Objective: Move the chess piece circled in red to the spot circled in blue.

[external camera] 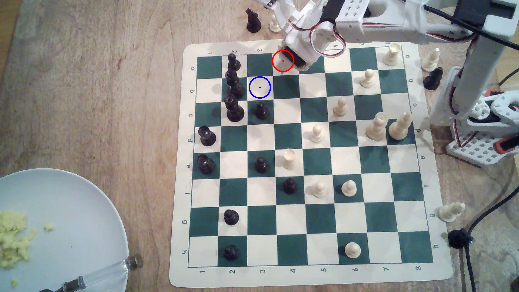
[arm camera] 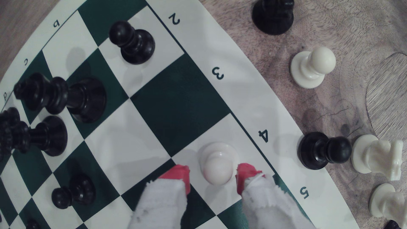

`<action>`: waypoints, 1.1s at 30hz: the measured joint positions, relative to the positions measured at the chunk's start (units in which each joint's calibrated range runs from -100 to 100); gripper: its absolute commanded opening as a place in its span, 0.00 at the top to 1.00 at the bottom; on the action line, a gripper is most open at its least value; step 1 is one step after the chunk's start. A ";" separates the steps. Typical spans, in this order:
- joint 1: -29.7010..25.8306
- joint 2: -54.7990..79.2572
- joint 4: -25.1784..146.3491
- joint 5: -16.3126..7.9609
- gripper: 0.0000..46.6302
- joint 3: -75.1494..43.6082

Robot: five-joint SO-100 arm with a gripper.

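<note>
**Pawn bracketed, grip not yet made**

Wooden tabletop (external camera: 98,84) carries the green-and-cream board (external camera: 179,196). At the lower centre of the wrist view, the cream pawn (arm camera: 217,164) stands on its light square by the "4" label, between the red fingertips (arm camera: 179,176) of the gripper (arm camera: 213,177), which is open, with gaps on both sides. If it closes off-centre, one pad could tip the pawn. The blue-ringed square (external camera: 259,87) sits upper centre in the exterior view; the tall black pieces (external camera: 233,84) beside it risk a knock during transfer.
</note>
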 measured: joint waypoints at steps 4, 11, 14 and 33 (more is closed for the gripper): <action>0.00 0.00 -1.51 0.10 0.76 0.00; 0.00 0.08 -2.15 0.20 0.80 0.00; 0.00 0.08 -2.15 0.24 0.88 0.00; 0.15 -1.01 -0.32 0.29 0.99 -0.09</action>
